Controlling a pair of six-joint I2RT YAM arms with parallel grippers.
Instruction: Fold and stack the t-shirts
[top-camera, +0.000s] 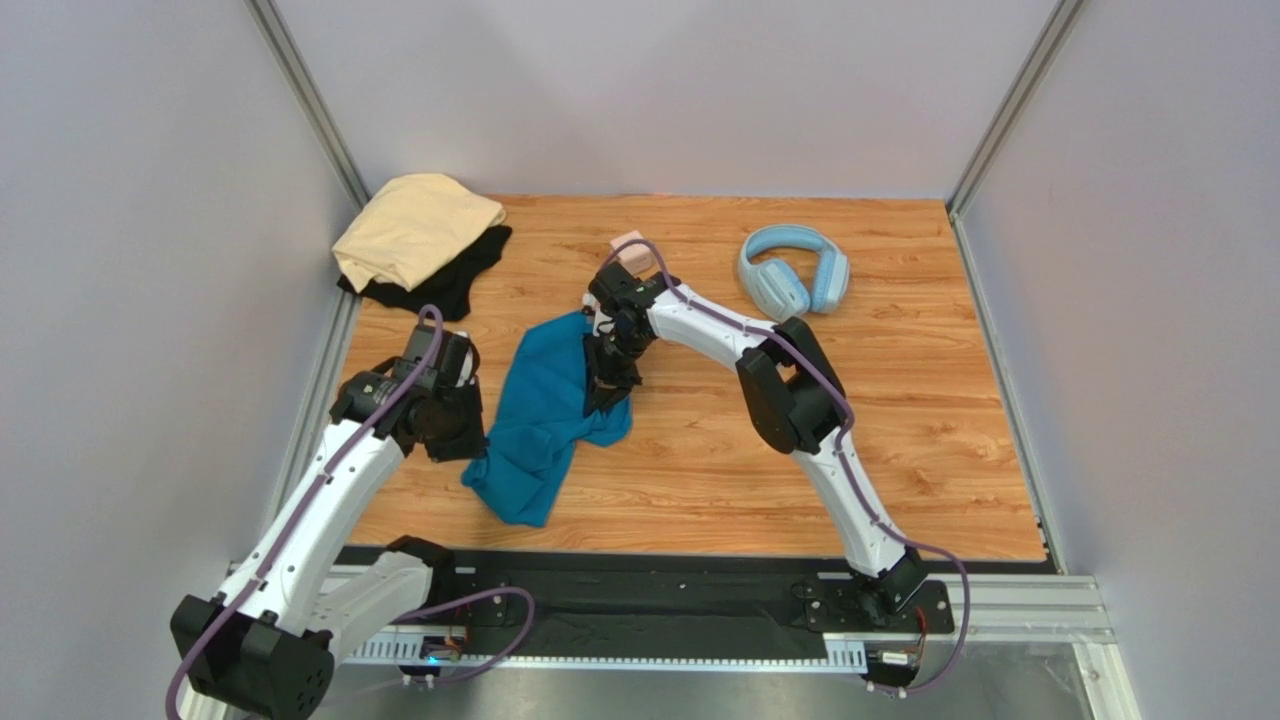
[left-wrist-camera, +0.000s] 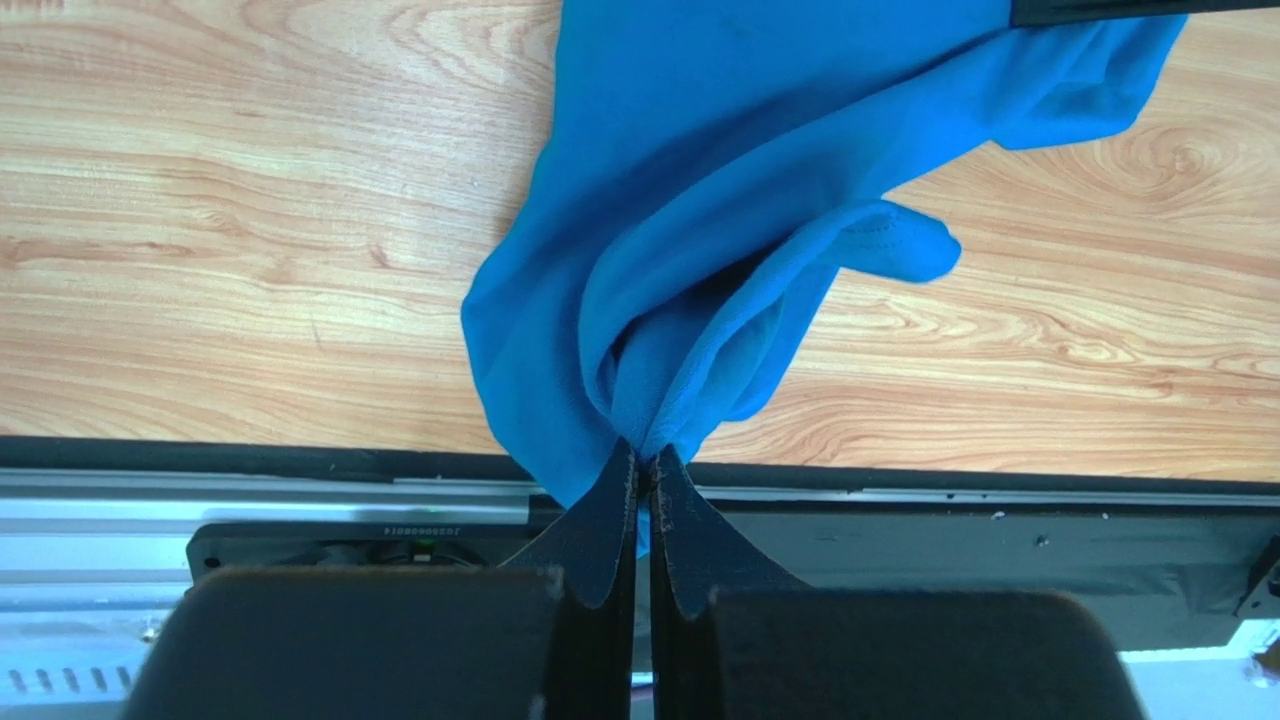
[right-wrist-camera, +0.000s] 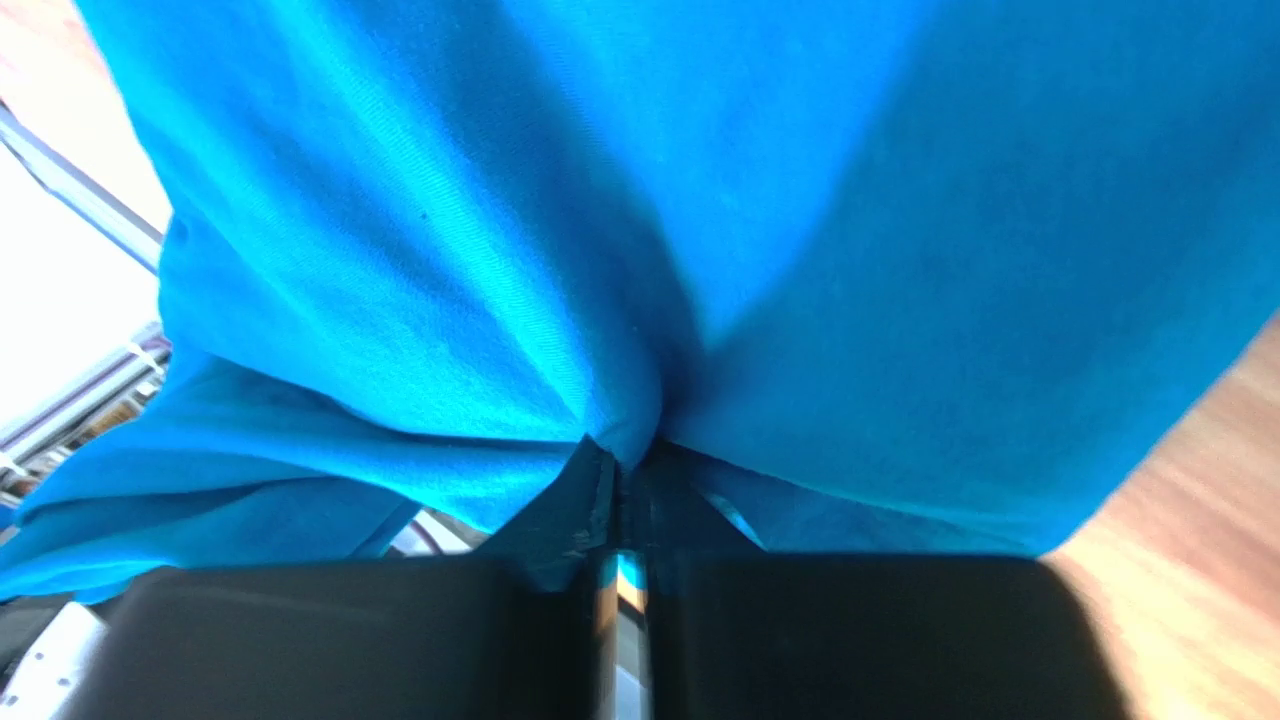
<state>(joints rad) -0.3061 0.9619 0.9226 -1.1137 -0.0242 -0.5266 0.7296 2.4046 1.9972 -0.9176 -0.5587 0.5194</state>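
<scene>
headphones (top-camera: 793, 270): far right (light blue) | pink cube (top-camera: 634, 252): far centre

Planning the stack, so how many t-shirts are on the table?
3. The teal-blue t-shirt is in the middle, pinched by the left gripper and the right gripper; the tan t-shirt sits crumpled in the far-left corner atop the black t-shirt. More could hide under that pile.

left arm (top-camera: 331, 488) stretched forward, right arm (top-camera: 842, 465) bent leftward, left pincer (left-wrist-camera: 643, 468) clamped, right pincer (right-wrist-camera: 619, 477) likewise (2 of 2 closed)
</scene>
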